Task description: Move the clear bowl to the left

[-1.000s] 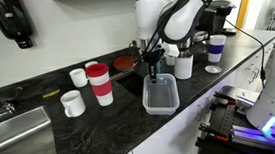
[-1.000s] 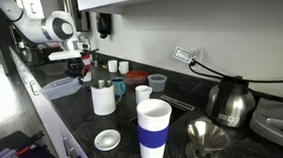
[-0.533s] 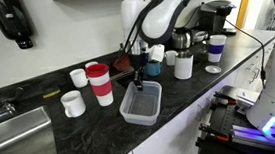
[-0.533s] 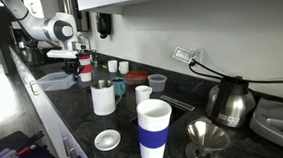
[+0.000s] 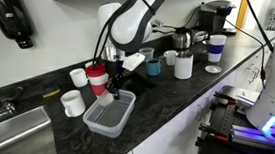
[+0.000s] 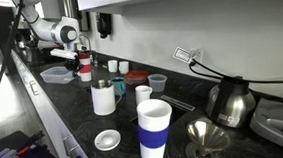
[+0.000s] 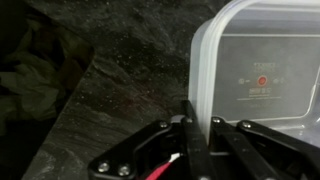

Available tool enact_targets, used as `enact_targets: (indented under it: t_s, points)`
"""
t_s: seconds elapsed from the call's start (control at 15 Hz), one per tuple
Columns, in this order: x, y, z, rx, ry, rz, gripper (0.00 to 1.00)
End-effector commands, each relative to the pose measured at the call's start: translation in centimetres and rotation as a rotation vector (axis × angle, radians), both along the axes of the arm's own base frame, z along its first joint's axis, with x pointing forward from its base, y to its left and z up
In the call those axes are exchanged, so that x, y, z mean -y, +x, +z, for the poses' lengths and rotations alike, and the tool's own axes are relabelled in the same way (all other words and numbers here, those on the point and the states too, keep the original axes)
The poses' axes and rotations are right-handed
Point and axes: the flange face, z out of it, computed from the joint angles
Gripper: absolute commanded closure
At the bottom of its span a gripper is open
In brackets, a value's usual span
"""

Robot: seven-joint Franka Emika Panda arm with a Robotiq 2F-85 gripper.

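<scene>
Two fingers (image 7: 187,135) of your tool (image 7: 199,110) stand almost closed in the wrist view, pinching the thin wall of the clear bowl (image 7: 262,75) between them. Dark speckled surface (image 7: 100,90) fills the left of that view and the bowl fills the right. A printed label (image 7: 262,80) with a red mark shows through the bowl's bottom; neither exterior view resolves it.

In an exterior view, reading left to right, you see the sink (image 5: 17,138), a white mug (image 5: 73,104) and a red-and-white cup (image 5: 98,82). Next, the tool (image 5: 112,87) reaches down onto the far rim of the clear bowl (image 5: 111,114), which is near the front edge of the surface. A teal cup (image 5: 153,67) and a white pitcher (image 5: 184,66) stand further right.

In an exterior view, the bowl (image 6: 56,74) appears far left, with the tool (image 6: 78,65) at its right end. A blue-and-white cup (image 6: 154,128) stands in the foreground. The finger gap cannot be read there.
</scene>
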Motion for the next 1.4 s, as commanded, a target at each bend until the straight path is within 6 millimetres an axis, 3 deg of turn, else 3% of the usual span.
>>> enact_targets:
  t_s: [0.0,0.27,0.33,0.47,0.93,1.07,1.33]
  points:
    - [-1.9,1.2,-1.0,-0.019,0.026,-0.028,0.99]
    - [-1.8,1.9,-2.0,-0.031,0.028,-0.04,0.99]
    - [-1.8,2.0,-2.0,-0.033,0.031,-0.041,0.69]
    - [-1.9,2.0,-1.6,-0.032,0.052,-0.02,0.62]
    - [-2.4,1.1,1.3,0.02,0.08,0.051,0.12]
    - [-2.1,0.6,2.8,0.046,0.081,0.064,0.0]
    - [-0.2,-0.9,6.6,0.109,0.059,0.059,0.0]
